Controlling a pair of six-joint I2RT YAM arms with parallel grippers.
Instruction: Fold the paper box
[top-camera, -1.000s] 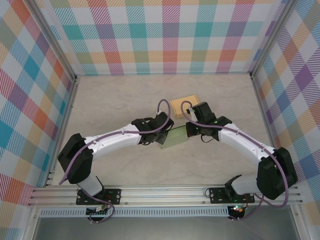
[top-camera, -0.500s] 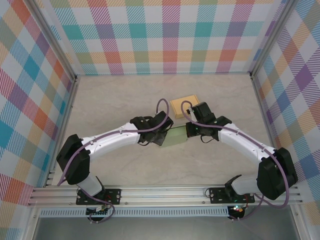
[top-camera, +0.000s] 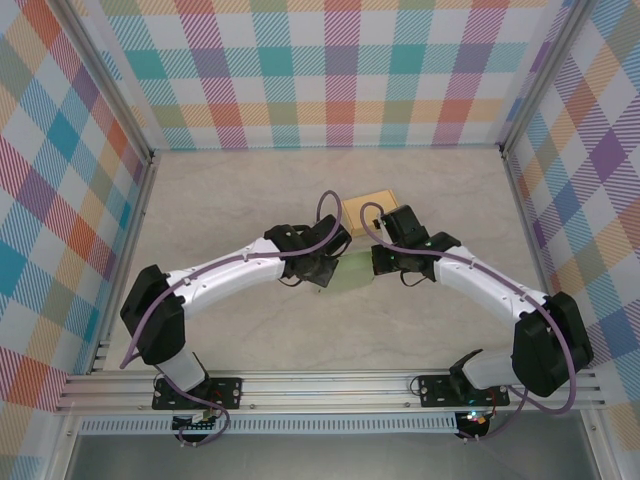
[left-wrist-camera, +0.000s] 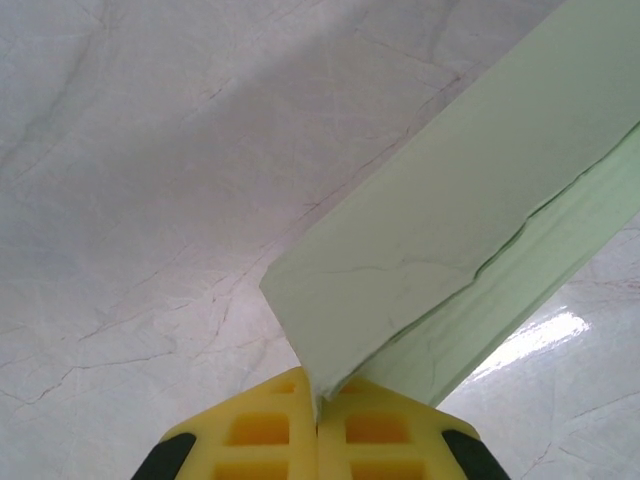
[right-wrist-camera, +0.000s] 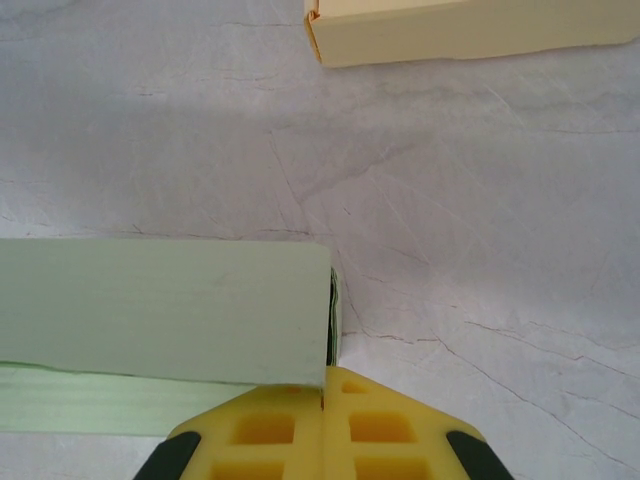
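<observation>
Left gripper (left-wrist-camera: 318, 405) clamps a corner of the green paper box (left-wrist-camera: 430, 250); right gripper (right-wrist-camera: 323, 392) pinches its right edge. The box sits at the middle of the table (top-camera: 220, 200), largely hidden under the wrists, perhaps slightly raised. Tan box (right-wrist-camera: 470, 30) lies just beyond; open room elsewhere.

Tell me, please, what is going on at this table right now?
Two robot arms are working on a pale green paper box in the middle of the table. The left gripper is shut on one corner of it, and the right gripper is shut on an edge at the opposite end. The box looks partly folded, its layers standing apart. A cream box lies apart, farther back.
</observation>
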